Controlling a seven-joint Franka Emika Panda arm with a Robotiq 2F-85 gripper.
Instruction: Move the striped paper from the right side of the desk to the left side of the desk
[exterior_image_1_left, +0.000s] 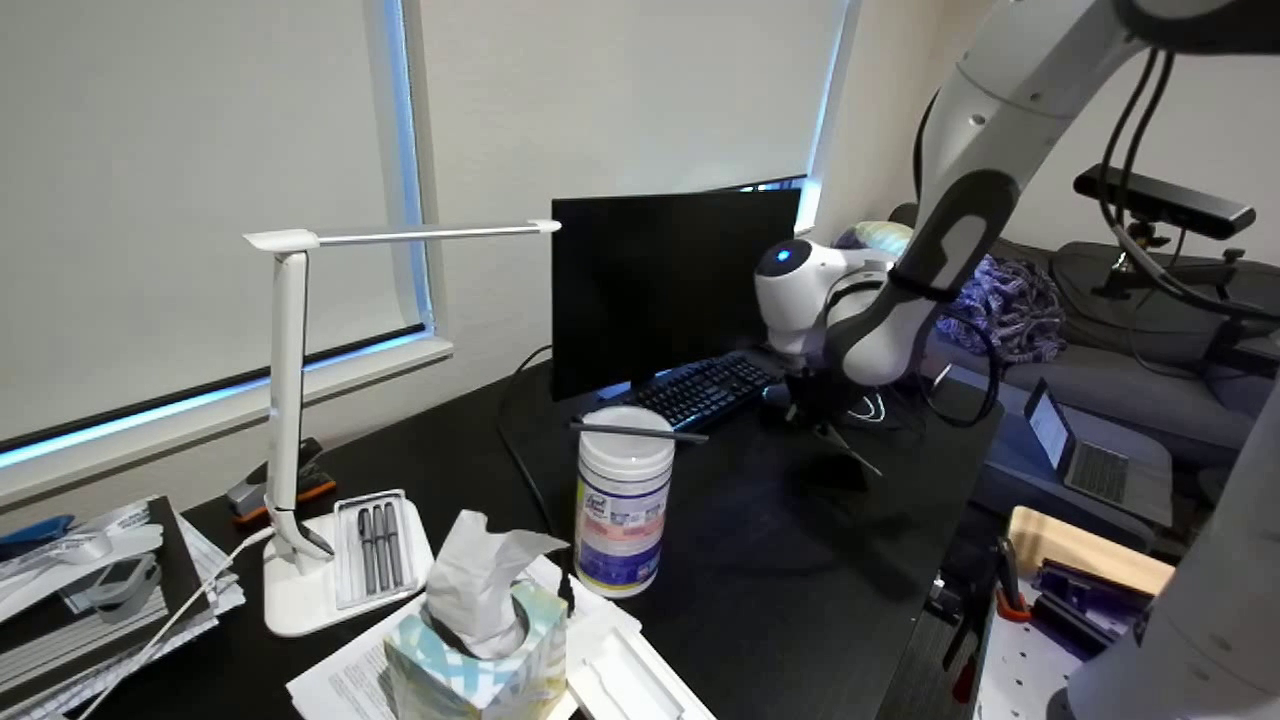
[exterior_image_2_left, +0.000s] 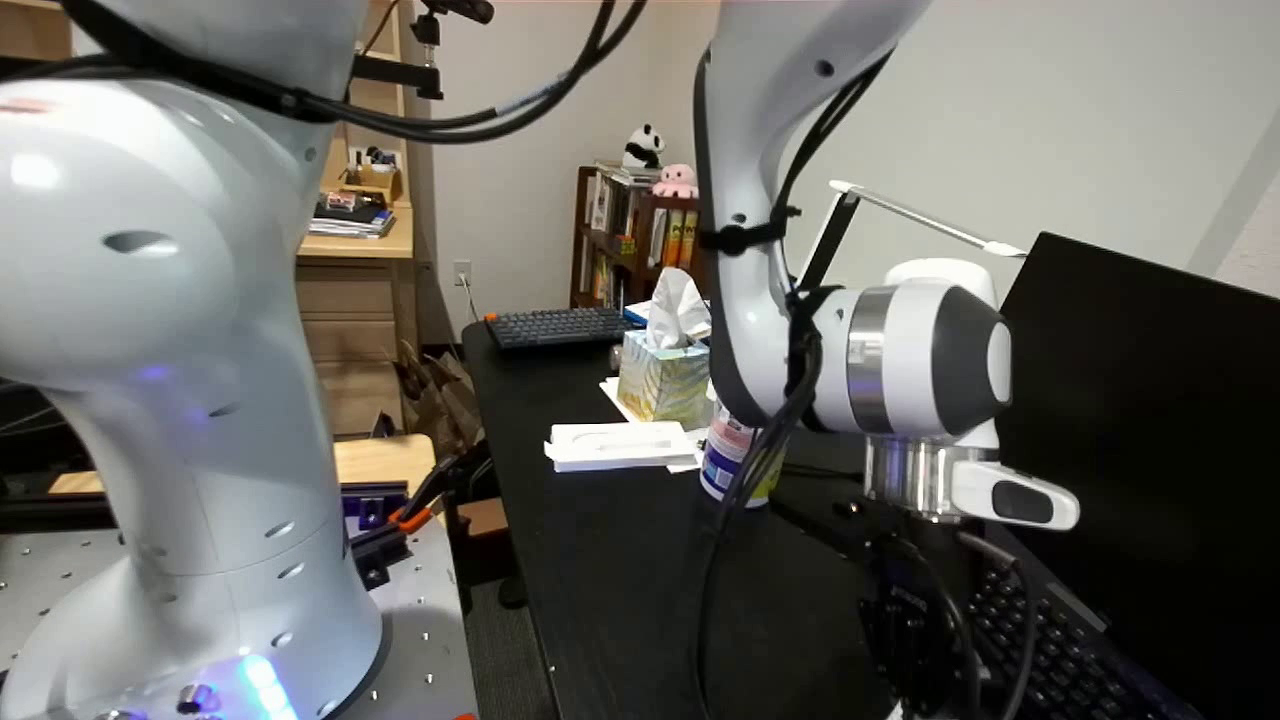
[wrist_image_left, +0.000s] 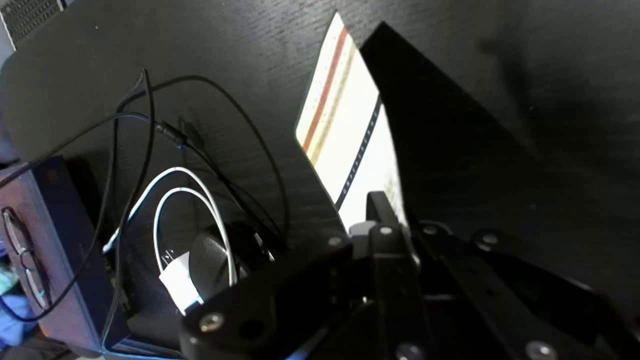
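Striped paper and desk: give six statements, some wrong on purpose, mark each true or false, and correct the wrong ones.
1. The fingers grip the striped paper. True.
2. Its stripes are all green. False: red, yellowish and dark ones show.
3. The white canister stands on the desk near the tissue box. True.
4. The paper touches the canister. False: they are apart.
5. Nothing sticks out of the tissue box. False: a white tissue pokes up.
6. A keyboard lies in front of the monitor. True.
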